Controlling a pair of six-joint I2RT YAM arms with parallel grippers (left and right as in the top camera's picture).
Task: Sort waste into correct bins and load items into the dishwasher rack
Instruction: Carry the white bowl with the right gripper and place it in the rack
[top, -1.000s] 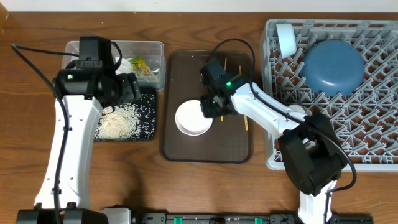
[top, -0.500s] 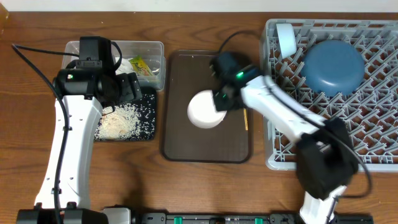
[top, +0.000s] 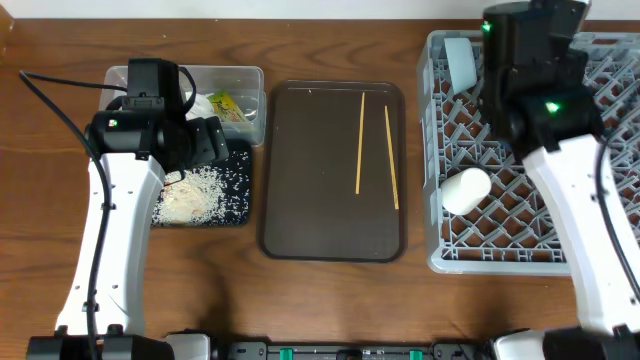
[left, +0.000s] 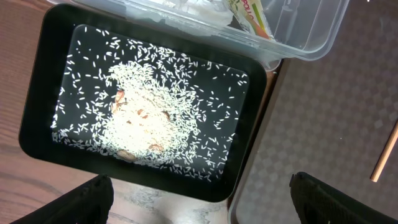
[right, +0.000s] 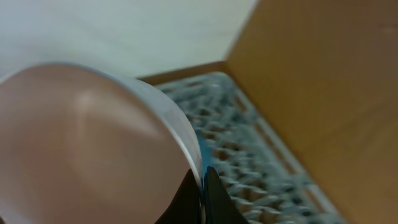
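Since a second ago my right arm has swung up off the brown serving tray (top: 310, 200) and over the dishwasher rack (top: 500, 240), and the small white bowl (right: 93, 143) has left the tray with it. My left arm has not shifted.

My right claw (right: 200, 193) is pressed together on the bowl's thin rim, one dark finger on each side of the edge. The bowl fills the left of my right wrist view. Past it I see a blurred corner of the grey rack lattice. From overhead the claw itself is hidden under my raised arm. A white cup shows in the rack's left side. Another small white cup (top: 460, 62) sits in the rack's far left corner. Two wooden chopsticks (top: 360, 140) lie on the otherwise bare serving tray, slightly apart.

My left claw (left: 205, 202) is spread wide, holding nothing, above the black tray (left: 37, 124), where the rice grains (left: 155, 124) lie scattered. Just beyond it stands the clear tub (left: 305, 37), with the snack wrapper (left: 252, 15) and crumpled tissue (left: 199, 7) inside.
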